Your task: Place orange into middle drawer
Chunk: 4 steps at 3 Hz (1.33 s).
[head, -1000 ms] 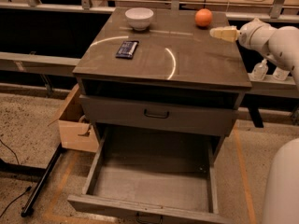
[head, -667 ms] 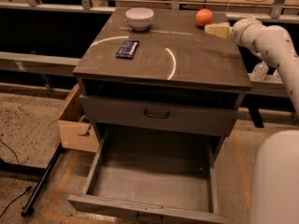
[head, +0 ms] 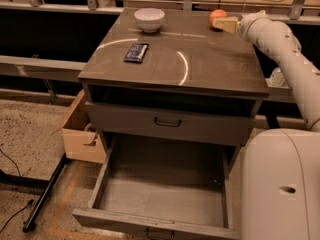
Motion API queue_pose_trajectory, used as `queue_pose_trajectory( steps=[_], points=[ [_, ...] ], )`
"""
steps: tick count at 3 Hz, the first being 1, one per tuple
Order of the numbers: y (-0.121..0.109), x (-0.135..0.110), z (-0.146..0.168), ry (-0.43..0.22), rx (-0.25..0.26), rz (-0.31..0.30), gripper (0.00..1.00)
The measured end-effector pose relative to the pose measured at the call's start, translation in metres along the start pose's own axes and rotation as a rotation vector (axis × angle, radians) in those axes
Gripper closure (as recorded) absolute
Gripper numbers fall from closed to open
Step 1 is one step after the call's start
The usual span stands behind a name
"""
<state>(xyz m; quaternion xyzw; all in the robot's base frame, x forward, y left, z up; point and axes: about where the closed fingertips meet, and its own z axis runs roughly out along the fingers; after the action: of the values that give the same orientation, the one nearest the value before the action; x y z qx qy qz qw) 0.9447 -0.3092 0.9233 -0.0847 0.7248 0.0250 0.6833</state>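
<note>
The orange [head: 215,18] sits at the back right of the cabinet top [head: 210,64]. My gripper [head: 226,24] reaches in from the right on a white arm and its tan tip is right against the orange's right side, a little above the cabinet top. The middle drawer [head: 200,126] is shut, its flat front showing a small black bar handle [head: 167,121]. Above it is a dark open slot under the top.
A white bowl [head: 149,19] stands at the back left of the top, and a dark flat packet [head: 136,52] lies in front of it. The lowest drawer [head: 160,189] is pulled out. A cardboard box [head: 79,134] stands left of the cabinet. A white part of my arm fills the lower right.
My gripper has moved left and toward the back, from a short way off the orange to right beside it. The orange, bowl and drawers have not moved.
</note>
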Motion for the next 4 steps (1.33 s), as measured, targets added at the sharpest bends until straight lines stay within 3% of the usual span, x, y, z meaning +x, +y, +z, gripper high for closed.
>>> queue_pose_trajectory(
  steps=[1, 4],
  points=[
    [-0.001, 0.002, 0.011, 0.005, 0.006, 0.022, 0.00],
    [0.023, 0.015, 0.044, 0.002, -0.047, -0.019, 0.00]
  ],
)
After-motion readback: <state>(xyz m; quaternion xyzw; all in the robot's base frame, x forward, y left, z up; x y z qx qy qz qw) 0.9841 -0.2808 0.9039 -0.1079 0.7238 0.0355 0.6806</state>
